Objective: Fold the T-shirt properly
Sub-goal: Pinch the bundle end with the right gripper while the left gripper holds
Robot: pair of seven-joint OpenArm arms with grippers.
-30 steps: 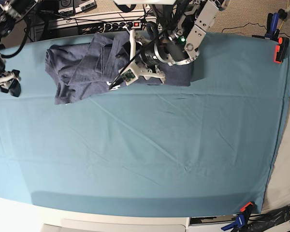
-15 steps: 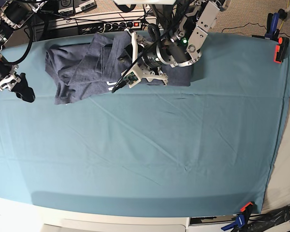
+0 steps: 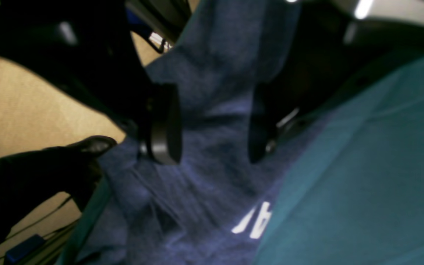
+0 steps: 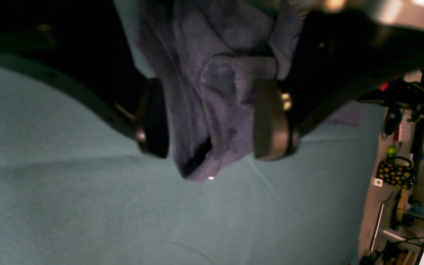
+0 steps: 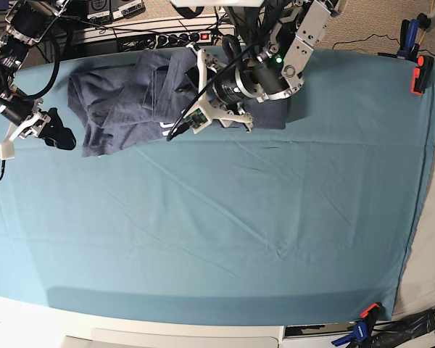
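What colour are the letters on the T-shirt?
White, on the blue-grey T-shirt; the letters show best in the left wrist view.

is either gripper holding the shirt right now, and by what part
The right gripper is open near the shirt's edge, holding nothing. The left gripper is open over the shirt, holding nothing.

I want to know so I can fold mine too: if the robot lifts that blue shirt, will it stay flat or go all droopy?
Probably droopy. The T-shirt already lies in soft bunched folds on the teal cloth, so it looks floppy. It likely sags and unfolds when lifted. It seems light.
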